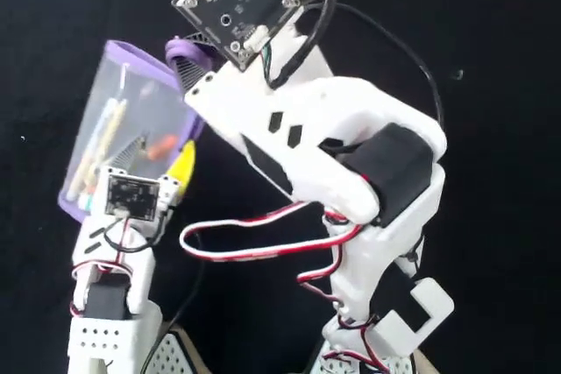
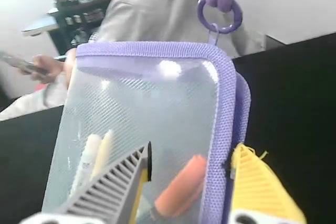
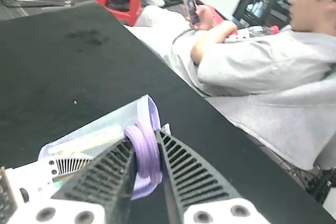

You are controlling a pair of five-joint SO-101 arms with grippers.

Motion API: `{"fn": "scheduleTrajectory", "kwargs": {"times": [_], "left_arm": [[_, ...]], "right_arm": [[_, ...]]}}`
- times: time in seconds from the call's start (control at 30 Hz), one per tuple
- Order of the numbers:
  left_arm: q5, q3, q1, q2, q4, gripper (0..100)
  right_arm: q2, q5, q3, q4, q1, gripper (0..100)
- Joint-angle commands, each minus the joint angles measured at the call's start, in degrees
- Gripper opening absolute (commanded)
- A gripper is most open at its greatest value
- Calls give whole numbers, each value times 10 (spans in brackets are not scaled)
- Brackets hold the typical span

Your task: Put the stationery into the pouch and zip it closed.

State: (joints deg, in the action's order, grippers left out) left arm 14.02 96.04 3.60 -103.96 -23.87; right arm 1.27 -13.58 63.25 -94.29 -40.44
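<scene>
The left gripper (image 2: 191, 153) is part open at the pouch (image 2: 147, 103) edge; the right gripper (image 3: 143, 136) pinches its purple ring (image 3: 140, 163), white arm (image 1: 333, 129) overhanging it.

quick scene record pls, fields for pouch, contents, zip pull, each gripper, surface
pouch: purple-edged mesh pouch
contents: orange marker and pale pens, seen through the mesh
zip pull: purple ring, at the pouch end away from the left gripper
right gripper: shut on the ring
left gripper: at the pouch's lower corner, across its purple edge
zip state: cannot tell how far it is closed
surface: black table
</scene>
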Motion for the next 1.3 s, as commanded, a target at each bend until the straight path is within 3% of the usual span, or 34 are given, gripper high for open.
{"fn": "scheduleTrajectory", "kwargs": {"times": [0.0, 0.27, 0.53, 0.9, 1.27], "left_arm": [[-4, 7, 55, -5, 13, 248], [-4, -29, 131, -6, 14, 248], [-4, -44, 132, -6, 15, 248], [-3, -50, 75, -6, 14, 248], [-4, -44, -55, -6, 8, 248]], "right_arm": [[33, 4, 28, 21, -16, 13], [35, 40, 28, 45, 29, 12], [37, 41, 29, 50, 118, 12], [36, 41, 107, 53, 201, 12], [36, 37, 113, 54, 215, 13]]}}
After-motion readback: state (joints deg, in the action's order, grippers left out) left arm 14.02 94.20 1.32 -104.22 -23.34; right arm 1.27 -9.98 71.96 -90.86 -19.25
